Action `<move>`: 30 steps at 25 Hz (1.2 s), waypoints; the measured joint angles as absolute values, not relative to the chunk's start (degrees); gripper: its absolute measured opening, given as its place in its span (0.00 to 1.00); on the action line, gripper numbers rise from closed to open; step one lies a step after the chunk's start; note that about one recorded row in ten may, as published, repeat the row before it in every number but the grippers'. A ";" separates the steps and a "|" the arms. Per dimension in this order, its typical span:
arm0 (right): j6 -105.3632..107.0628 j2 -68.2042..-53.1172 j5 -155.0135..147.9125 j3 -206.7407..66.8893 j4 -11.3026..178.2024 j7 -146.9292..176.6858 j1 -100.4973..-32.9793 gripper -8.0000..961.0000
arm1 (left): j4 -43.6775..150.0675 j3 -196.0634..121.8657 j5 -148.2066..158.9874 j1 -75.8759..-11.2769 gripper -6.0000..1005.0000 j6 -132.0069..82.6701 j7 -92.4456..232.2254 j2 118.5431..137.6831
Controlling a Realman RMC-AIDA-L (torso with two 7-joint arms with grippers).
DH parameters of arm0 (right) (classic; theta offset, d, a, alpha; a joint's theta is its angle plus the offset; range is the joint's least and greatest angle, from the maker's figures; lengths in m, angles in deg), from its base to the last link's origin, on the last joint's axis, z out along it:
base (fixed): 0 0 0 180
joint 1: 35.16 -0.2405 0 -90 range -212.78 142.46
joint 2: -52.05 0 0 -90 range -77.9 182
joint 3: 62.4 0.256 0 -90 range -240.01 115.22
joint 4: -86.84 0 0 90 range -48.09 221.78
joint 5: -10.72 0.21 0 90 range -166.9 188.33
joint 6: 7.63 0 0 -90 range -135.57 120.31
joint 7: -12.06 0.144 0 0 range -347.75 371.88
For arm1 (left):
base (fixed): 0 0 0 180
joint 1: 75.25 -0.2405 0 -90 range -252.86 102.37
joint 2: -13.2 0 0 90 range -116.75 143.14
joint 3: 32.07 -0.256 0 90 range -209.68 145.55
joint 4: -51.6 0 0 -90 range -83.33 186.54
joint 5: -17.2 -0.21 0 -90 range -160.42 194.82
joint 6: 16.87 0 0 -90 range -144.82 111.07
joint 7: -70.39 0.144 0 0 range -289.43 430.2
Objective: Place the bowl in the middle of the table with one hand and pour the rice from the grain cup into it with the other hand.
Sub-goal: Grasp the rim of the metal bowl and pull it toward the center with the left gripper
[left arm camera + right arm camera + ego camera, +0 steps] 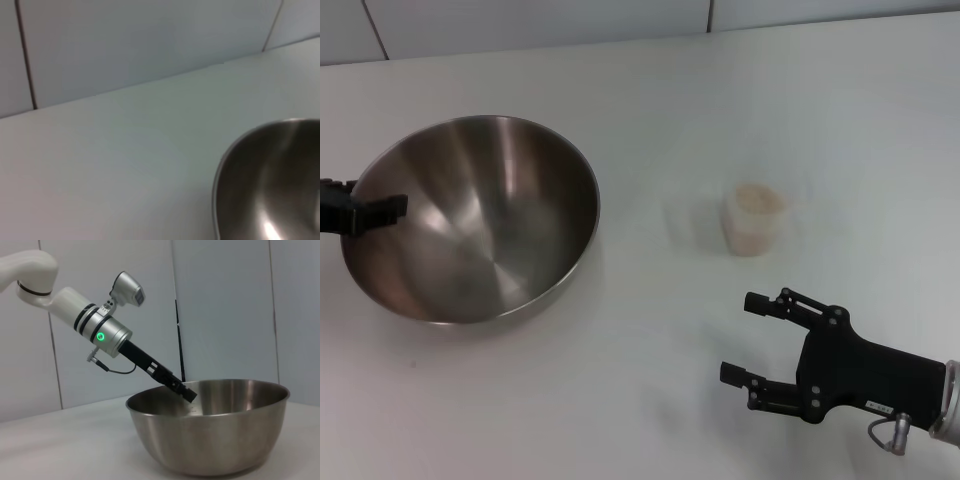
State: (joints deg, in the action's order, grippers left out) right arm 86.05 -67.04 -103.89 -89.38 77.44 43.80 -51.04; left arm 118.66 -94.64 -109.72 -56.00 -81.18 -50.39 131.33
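The steel bowl (470,220) is on the left part of the white table (650,90), standing upright. My left gripper (378,209) is closing on the bowl's left rim. The right wrist view shows this gripper at the bowl (210,440). The bowl's rim also fills a corner of the left wrist view (270,185). The grain cup (757,228) stands upright right of the centre, holding rice (757,198). My right gripper (738,337) is open and empty, near the front right, short of the cup.
A tiled wall (520,20) runs along the table's far edge. Bare table lies between the bowl and the cup. The left arm (75,315) reaches down to the bowl from above.
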 joint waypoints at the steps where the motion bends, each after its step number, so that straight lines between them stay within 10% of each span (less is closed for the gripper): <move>1: 86.05 -67.04 -103.89 -89.38 77.44 43.80 -51.04 0.87 | 118.57 -94.63 -110.69 -55.56 0.72 -81.65 -50.50 131.33; 20: 86.35 -67.01 -103.89 -89.38 77.44 43.80 -51.09 0.87 | 118.83 -93.75 -114.20 -52.65 0.09 -85.29 -53.25 131.52; 30: 86.18 -66.95 -104.02 -89.38 77.44 43.79 -51.24 0.87 | 110.35 -79.02 -114.15 -42.85 0.05 -96.13 -53.08 130.54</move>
